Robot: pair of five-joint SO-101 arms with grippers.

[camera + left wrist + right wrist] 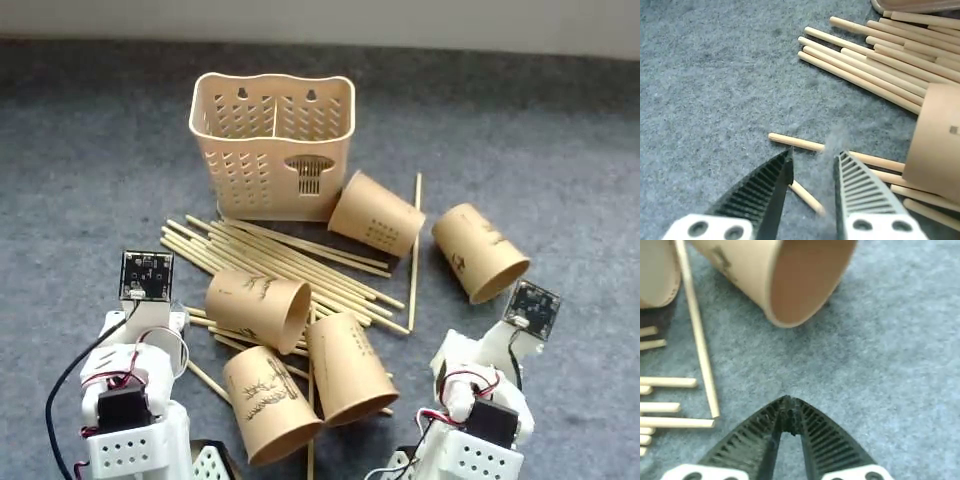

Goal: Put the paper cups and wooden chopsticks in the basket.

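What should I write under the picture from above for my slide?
Five cups lie on their sides among loose chopsticks in front of the basket.

Recorded pale peach-beige on the basket [270, 150] at 12 o'clock, with rows of short slots punched across its walls. Noted kraft brown on all five paper cups [348, 368]. Found dark ink branch drawings on the 6 o'clock cup [268, 400] and the centre cup [258, 305], and a small dark dot grid on the cup beside the basket [375, 215], at its 4 o'clock. Logged pale natural wood on the chopsticks [290, 262]. Logged mottled grey-blue on the table covering [80, 170]. Observed one black and one light grey ribbed finger on the left gripper [814, 156], and black ribbing throughout on the right gripper [787, 401].
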